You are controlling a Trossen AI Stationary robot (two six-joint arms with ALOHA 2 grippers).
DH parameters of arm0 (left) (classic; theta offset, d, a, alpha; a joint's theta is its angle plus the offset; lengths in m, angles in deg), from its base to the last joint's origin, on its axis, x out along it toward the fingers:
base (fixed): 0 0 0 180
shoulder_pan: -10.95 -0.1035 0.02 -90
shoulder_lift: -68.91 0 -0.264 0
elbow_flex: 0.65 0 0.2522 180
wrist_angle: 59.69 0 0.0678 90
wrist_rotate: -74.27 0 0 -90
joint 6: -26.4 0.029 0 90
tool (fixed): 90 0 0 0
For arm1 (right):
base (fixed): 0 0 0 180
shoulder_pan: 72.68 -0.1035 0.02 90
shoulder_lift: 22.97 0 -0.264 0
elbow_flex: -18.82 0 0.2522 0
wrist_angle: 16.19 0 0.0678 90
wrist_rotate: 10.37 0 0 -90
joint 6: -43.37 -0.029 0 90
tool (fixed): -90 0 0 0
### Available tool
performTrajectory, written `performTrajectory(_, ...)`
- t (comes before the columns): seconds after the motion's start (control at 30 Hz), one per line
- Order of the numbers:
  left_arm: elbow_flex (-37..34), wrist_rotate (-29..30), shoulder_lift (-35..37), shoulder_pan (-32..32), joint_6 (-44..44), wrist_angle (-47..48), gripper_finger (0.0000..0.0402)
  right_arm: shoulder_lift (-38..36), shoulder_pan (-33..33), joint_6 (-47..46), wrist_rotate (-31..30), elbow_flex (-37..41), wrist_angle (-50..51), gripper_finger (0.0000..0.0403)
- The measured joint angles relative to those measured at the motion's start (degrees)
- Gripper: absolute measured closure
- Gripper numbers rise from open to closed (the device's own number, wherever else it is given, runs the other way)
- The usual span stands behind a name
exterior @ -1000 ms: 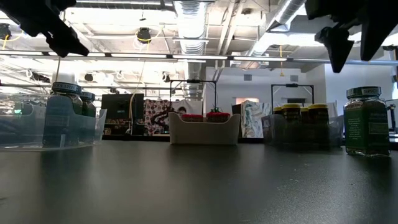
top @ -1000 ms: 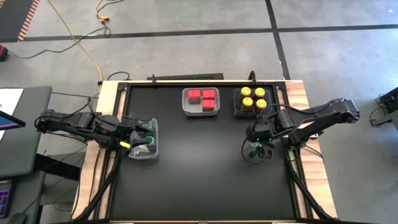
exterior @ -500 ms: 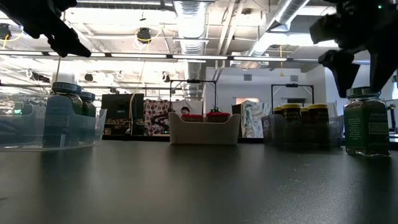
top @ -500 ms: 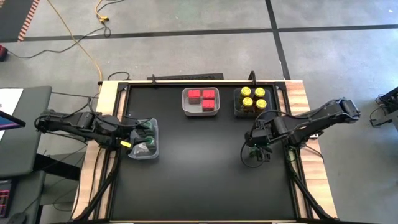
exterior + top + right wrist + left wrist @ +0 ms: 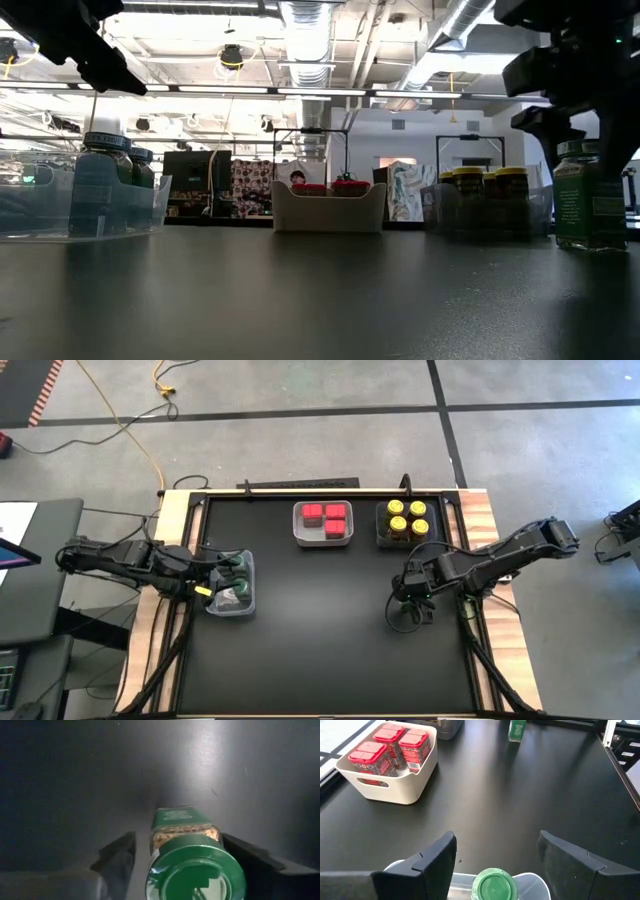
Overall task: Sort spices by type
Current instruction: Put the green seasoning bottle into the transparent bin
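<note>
One green-lidded jar (image 5: 590, 195) stands upright on its base on the black table near the right edge. My right gripper (image 5: 410, 606) points down over it. Its fingers (image 5: 117, 857) stand on either side of the jar's lid (image 5: 196, 872) and are open. At the left edge my left gripper (image 5: 222, 582) hangs open above a clear tray (image 5: 246, 596) that holds green-lidded jars (image 5: 100, 185). One green lid (image 5: 492, 885) shows below its fingers. Red boxes (image 5: 324, 515) sit in a white tray (image 5: 322, 540), and yellow-lidded jars (image 5: 407, 518) in another clear tray. My right gripper comes at the jar from above, one finger on each side of its neck (image 5: 185, 835). A gap shows beside one finger. The lid hides the other side, so I cannot tell whether that finger touches. The jar stands upright on the table.
The white tray and the tray of yellow jars (image 5: 490, 200) stand along the far edge. The table's middle and near part (image 5: 320, 640) is bare black surface. The wooden frame (image 5: 490, 540) borders the table just right of the right gripper.
My right gripper has come down over the lone green-lidded jar, from above its lid to a place where its fingers flank the lid. The jar has stayed where it was, upright on the table.
</note>
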State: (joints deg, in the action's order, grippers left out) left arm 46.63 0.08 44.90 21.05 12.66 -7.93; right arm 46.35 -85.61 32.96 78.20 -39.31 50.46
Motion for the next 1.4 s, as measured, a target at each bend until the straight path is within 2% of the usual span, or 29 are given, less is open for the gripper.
performTrajectory(0.2, 0.0, 0.0, 0.0, 0.0, 0.0, 0.0, 0.0136, 0.0, 0.0, 0.6, 0.0, 0.4, -0.1, 0.0184)
performTrajectory(0.43, 0.0, 0.1, 0.0, 0.0, -0.6, -0.1, 0.0136, 0.0, 0.0, 0.0, 0.0, -0.7, -0.7, 0.0184)
performTrajectory(0.6, 0.0, 0.1, 0.0, 0.0, -2.1, -0.1, 0.0136, 0.9, 2.0, -1.6, -0.6, -7.3, -2.9, 0.0184)
performTrajectory(0.77, 0.0, 0.1, 0.0, 0.0, -1.8, -0.1, 0.0136, 7.7, 5.6, 1.1, -1.7, -19.3, -1.8, 0.0184)
performTrajectory(0.93, 0.0, 0.1, 0.0, 0.0, -2.1, 0.1, 0.0136, 21.1, 8.0, 6.2, -1.8, -35.3, 1.1, 0.0184)
performTrajectory(1.13, 0.0, 0.0, 0.0, 0.0, -2.5, 0.3, 0.0136, 38.1, 10.5, 6.4, -1.7, -56.7, 7.9, 0.0184)
performTrajectory(1.3, 0.0, 0.0, 0.0, 0.0, -2.6, 0.3, 0.0136, 49.4, 11.8, 6.4, -1.4, -72.9, 15.6, 0.0184)
performTrajectory(1.4, 0.0, 0.0, 0.0, 0.0, -2.6, 0.3, 0.0136, 55.1, 12.2, 6.3, 0.9, -80.7, 17.7, 0.0184)
